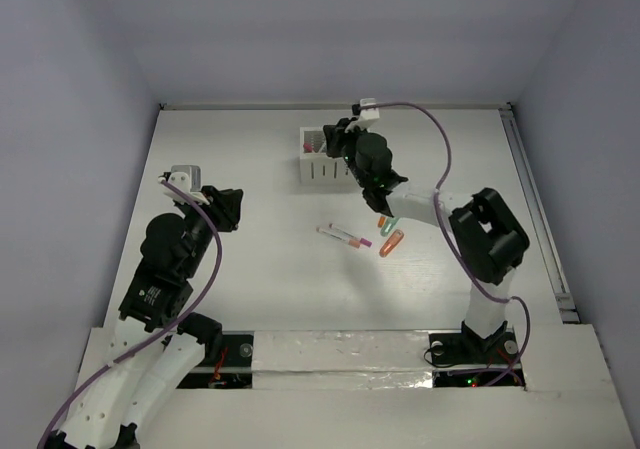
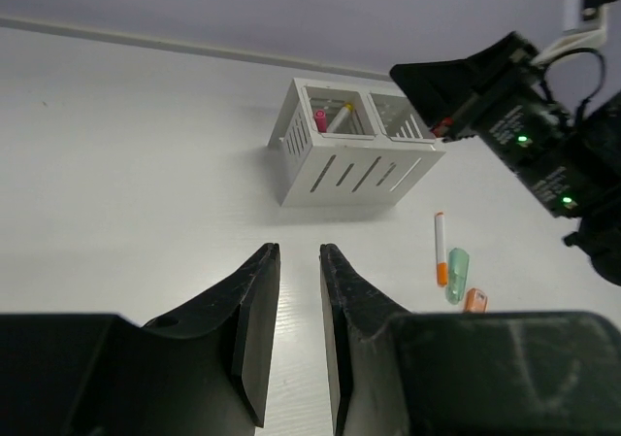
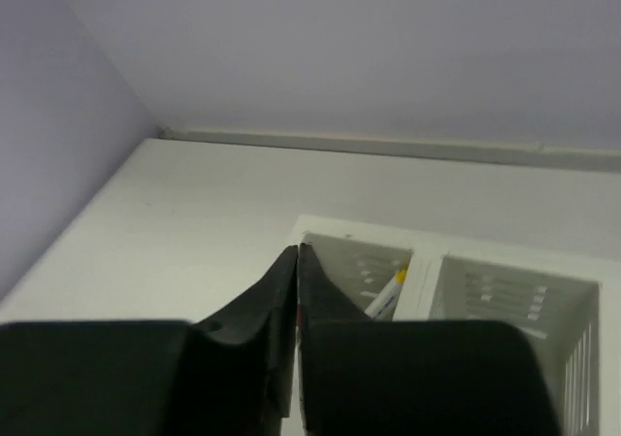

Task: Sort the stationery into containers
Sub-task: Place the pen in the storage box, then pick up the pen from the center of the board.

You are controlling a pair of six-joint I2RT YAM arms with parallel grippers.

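Note:
The white two-compartment box [image 1: 325, 175] stands at the back middle. Its left compartment holds a pink-capped pen [image 2: 319, 118] and a yellow-capped pen [image 2: 345, 112]. My right gripper [image 1: 336, 141] hangs over the box [image 3: 359, 230], shut and empty. Two pens [image 1: 342, 234], a mint-green piece [image 1: 388, 226] and an orange piece [image 1: 390, 246] lie on the table in front of the box. An orange-capped pen [image 2: 441, 250] lies beside the mint-green piece [image 2: 457, 261]. My left gripper [image 1: 234, 209] is open and empty, left of the box.
The table is walled on the back and both sides. A rail [image 1: 535, 209] runs along the right edge. The right arm [image 1: 480, 234] stretches over the table right of the loose stationery. A purple cable [image 1: 440, 144] loops above it.

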